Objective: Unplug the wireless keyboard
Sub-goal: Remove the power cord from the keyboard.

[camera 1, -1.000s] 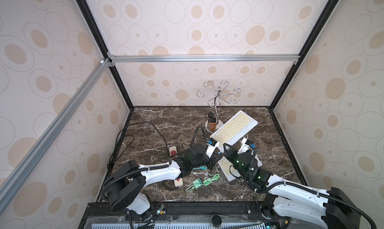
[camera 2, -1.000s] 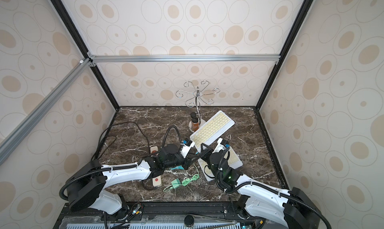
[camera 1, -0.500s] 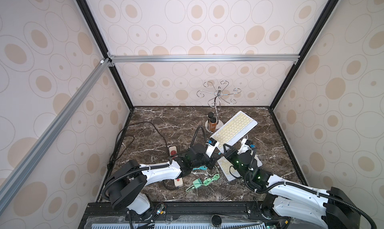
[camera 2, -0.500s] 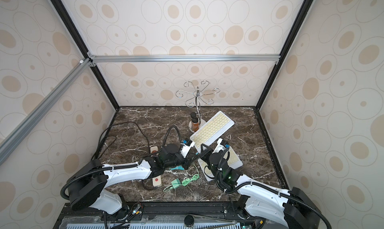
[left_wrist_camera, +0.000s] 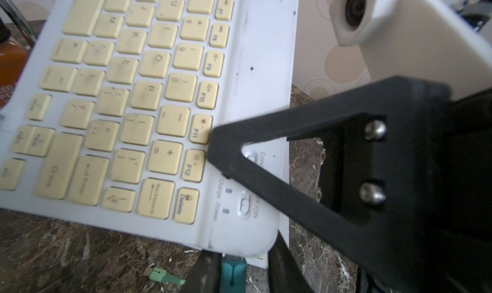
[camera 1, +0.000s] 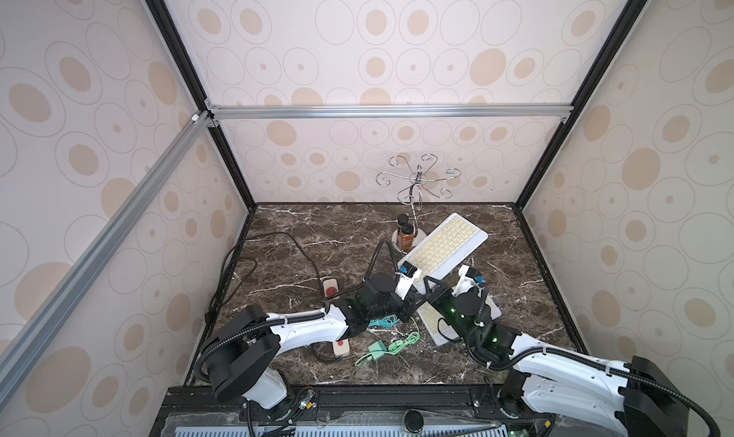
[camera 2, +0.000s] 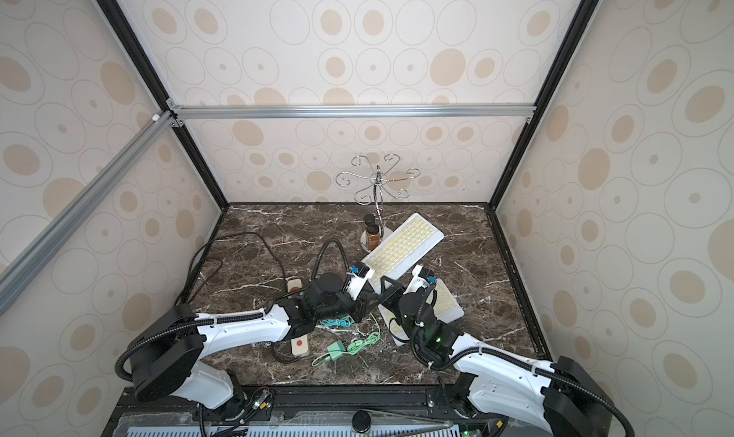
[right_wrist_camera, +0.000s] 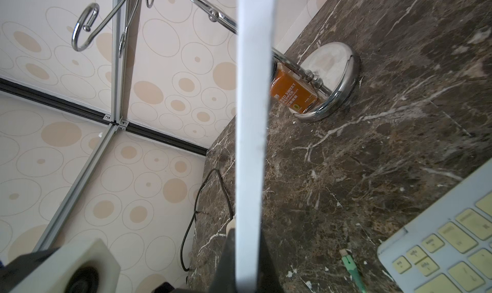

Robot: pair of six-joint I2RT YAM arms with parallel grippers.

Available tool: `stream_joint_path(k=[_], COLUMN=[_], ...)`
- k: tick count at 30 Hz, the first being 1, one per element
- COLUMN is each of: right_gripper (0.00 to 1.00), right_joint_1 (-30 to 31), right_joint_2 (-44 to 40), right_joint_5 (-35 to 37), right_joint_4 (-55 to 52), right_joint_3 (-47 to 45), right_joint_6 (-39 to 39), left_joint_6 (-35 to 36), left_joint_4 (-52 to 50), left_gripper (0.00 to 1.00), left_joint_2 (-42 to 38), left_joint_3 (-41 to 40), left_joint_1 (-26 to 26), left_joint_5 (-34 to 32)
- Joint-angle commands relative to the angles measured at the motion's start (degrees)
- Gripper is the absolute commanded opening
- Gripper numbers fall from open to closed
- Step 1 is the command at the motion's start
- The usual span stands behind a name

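Soft, even light fills both top views: the pale walls (camera 1: 397,37) are bright, the dark marble surface (camera 1: 337,232) is dimmer, and shadows are faint. In the left wrist view the keyboard (left_wrist_camera: 133,92) keys are blurred. The chrome base (right_wrist_camera: 346,73) glints.

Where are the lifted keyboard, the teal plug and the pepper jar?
lifted keyboard (camera 1: 443,252): in a top view, middle keys.
teal plug (left_wrist_camera: 233,274): left wrist view, plug body.
pepper jar (right_wrist_camera: 292,92): right wrist view, orange label.

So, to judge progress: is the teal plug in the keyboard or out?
Not fully in, it seems: in the left wrist view the teal plug meets the end of the keyboard with a little of its metal tip still showing.
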Motion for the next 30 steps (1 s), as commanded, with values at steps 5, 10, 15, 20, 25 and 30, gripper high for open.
stream_joint_path(k=[5,10,15,20,25,30], right_gripper=[0.00,0.00,0.00,0.00,0.00,0.00], right_joint_1=[0.7,0.6,0.7,0.7,0.7,0.7], right_joint_2=[-1.8,-1.7,-1.5,-2.1,-2.0,-1.7], right_joint_5=[1.3,1.2,1.1,2.4,2.7,2.1], right_joint_4=[1.3,1.1,0.9,-0.3,-1.1,-0.6], right_joint_3=[0.0,0.1,0.3,0.2,0.3,0.8], right_joint_6=[0.3,0.5,0.8,1.3,2.2,0.2], left_joint_6=[0.9,1.0,1.0,1.0,1.0,1.0], left_joint_4=[0.6,0.5,0.5,0.6,0.6,0.5], left_gripper=[0.10,0.01,0.00,0.00,0.00,0.00], left_joint_2=[-0.6,-0.5,-0.1,-0.3,-0.3,-0.3], left_joint_3=[2.1,2.1,2.1,1.6,1.5,1.4], left_joint_1=[-0.4,-0.4,-0.3,-0.3,-0.4,-0.4], left_joint_5=[0.0,0.0,0.3,0.2,0.2,0.3])
